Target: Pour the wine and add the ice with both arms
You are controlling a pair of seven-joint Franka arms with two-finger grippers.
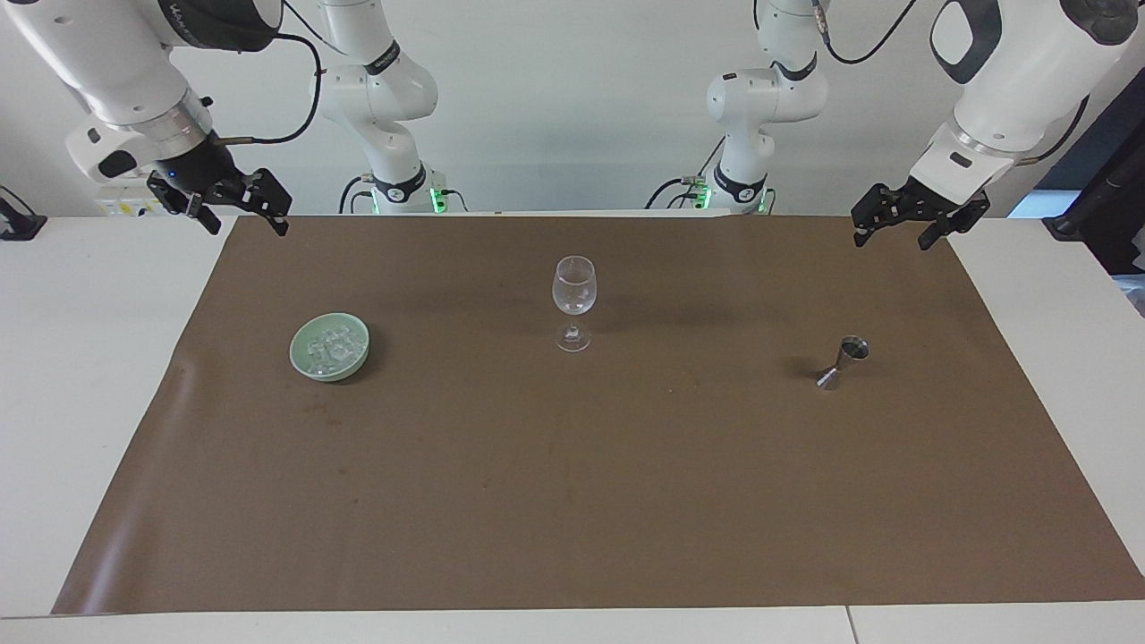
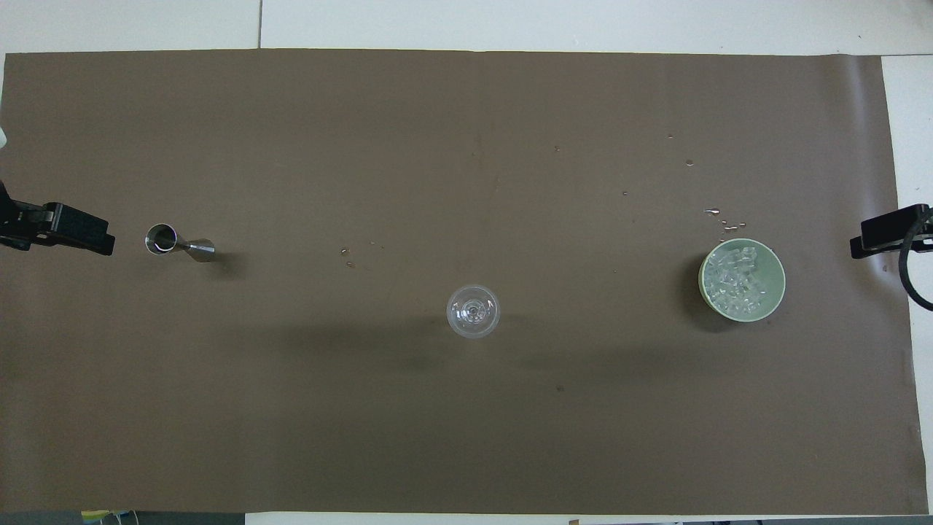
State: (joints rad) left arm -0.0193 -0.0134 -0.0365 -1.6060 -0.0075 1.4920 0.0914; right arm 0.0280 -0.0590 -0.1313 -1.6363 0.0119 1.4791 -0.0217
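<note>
An empty clear wine glass (image 1: pixel 573 300) stands mid-mat; it also shows in the overhead view (image 2: pixel 473 311). The ice (image 1: pixel 329 344) is a heap of small clear cubes in a pale green bowl (image 1: pixel 358 365) toward the right arm's end, and shows from above (image 2: pixel 732 275) in the bowl (image 2: pixel 774 297). A steel jigger (image 1: pixel 843 361) stands upright toward the left arm's end (image 2: pixel 171 240). My left gripper (image 1: pixel 892 240) is open and empty, raised over the middle of the mat's short edge. My right gripper (image 1: pixel 248 224) is open and empty, raised over the middle of the mat's other short edge.
A brown mat (image 1: pixel 572 501) covers most of the white table (image 1: pixel 80 358). Small water drops (image 2: pixel 721 219) lie on the mat just farther from the robots than the bowl, and a few more drops (image 2: pixel 350 255) lie between jigger and glass.
</note>
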